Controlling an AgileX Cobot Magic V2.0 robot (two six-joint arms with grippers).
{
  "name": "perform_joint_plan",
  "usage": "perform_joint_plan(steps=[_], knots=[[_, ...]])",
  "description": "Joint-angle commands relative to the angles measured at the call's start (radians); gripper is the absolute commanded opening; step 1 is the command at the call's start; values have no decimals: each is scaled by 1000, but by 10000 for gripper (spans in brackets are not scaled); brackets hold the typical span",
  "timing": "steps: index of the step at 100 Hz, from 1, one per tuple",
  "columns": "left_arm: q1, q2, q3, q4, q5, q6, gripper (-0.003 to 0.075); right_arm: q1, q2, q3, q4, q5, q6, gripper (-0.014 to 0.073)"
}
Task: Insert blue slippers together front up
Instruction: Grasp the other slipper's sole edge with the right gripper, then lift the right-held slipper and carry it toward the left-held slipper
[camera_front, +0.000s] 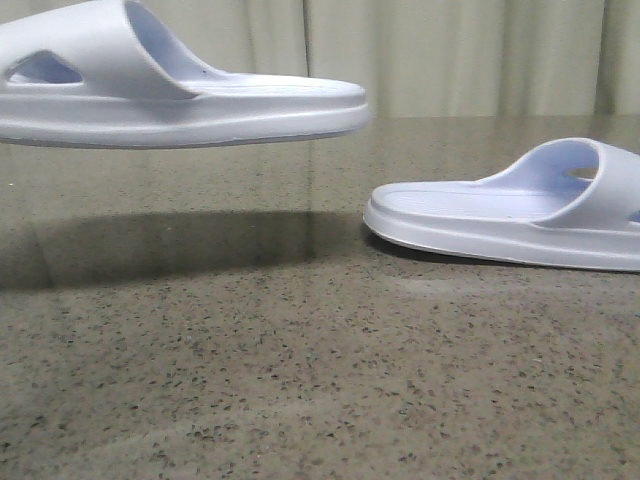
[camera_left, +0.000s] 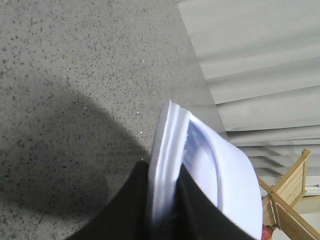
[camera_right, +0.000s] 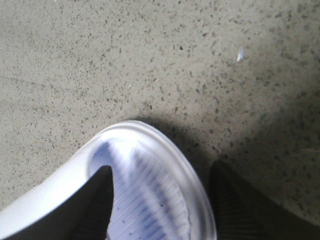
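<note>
Left of the resting slipper (camera_front: 520, 215), the other blue slipper (camera_front: 170, 85) hangs above the speckled table (camera_front: 300, 380), sole level, its shadow beneath. The left gripper (camera_left: 162, 210) has its dark fingers (camera_left: 197, 205) clamped on that slipper's sole edge. The resting slipper lies flat on the table. The right gripper (camera_right: 160, 205) straddles its rim with fingers (camera_right: 100, 200) spread, one inside on the footbed, one outside.

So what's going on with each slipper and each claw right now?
Left slipper: lifted off the table, roughly level, sole down.
Right slipper: resting flat on the table, strap up.
Left gripper: shut on the left slipper's sole edge.
Right gripper: open, fingers either side of the right slipper's rim; grip not yet closed.
</note>
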Motion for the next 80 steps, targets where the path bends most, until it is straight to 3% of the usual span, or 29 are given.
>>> perform_joint_plan(steps=[1,54,80], knots=[[-9,-9,-25,-44,15,1,16,0,-10,-23,9,-68,-3,346],[-9,-9,-25,-44,14,1,16,0,19,-23,14,-70,-3,345],[-9,-9,-25,-44,14,1,16,0,65,-23,14,-59,-3,253]])
